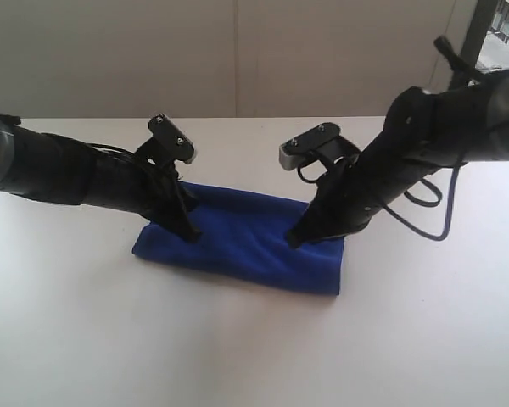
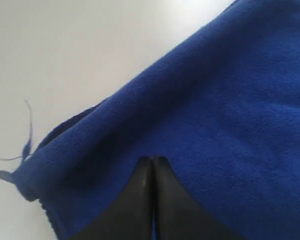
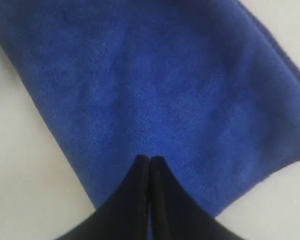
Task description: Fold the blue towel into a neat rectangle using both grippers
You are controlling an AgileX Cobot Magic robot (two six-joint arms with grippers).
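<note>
The left gripper is holding closed fingertips above the blue towel, lying folded on the white table; only its wrist view is showing a frayed thread at the corner. The right gripper, jaws together, is above the towel's right end.

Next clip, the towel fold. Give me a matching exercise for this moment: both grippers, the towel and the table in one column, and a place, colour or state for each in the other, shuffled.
Things:
1. left gripper
2. right gripper
3. blue towel
4. table

Descriptions:
A. shut, tips in the air over the cloth's end at the right of the exterior view
B. white, lying under everything else
C. shut, tips in the air over the cloth's end at the left of the exterior view
D. lying flat as a long strip

Pairs: 1-C, 2-A, 3-D, 4-B
</note>
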